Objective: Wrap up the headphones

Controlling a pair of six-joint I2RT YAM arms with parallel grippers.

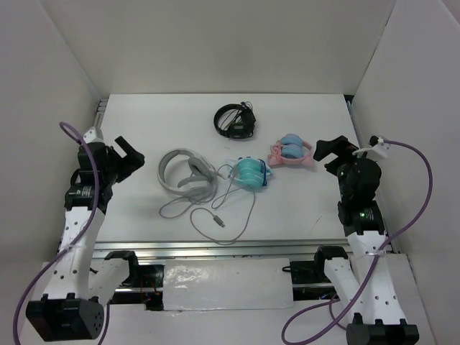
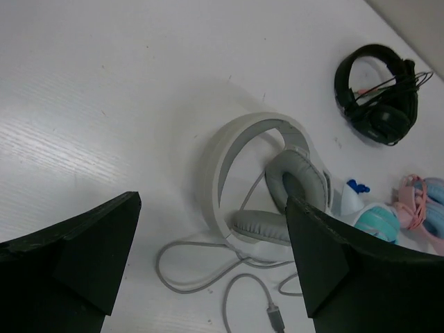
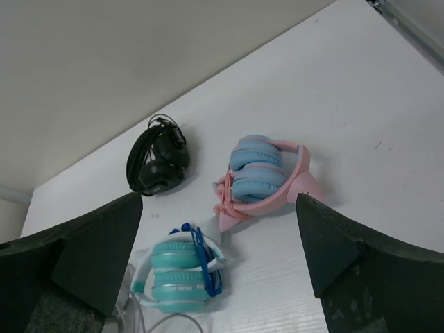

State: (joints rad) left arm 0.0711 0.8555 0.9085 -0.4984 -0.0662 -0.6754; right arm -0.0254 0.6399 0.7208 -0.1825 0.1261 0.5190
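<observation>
Both tools released, headphones lying loose on surface.
White/grey headphones (image 1: pixel 192 180) lie on the white surface (image 1: pixel 144 122), left of centre, band toward the left, grey ear pads toward the right. Their thin grey cable (image 1: pixel 215 218) sprawls unwrapped in loose loops on the near side, plug (image 2: pixel 275 319) lying free. Teal headphones (image 1: pixel 251 173) sit just right of them, and the cable runs up close to that pair. Pink-and-blue headphones (image 1: pixel 291 152) are further right, black headphones (image 1: pixel 235 120) toward the far side. Left tool (image 1: pixel 129 157) is at the left edge, fingers spread wide, gripping nothing, well apart from the headband. Right tool (image 1: pixel 327 152) is on the right, near the pink-and-blue pair, fingers also spread, nothing between them.
</observation>
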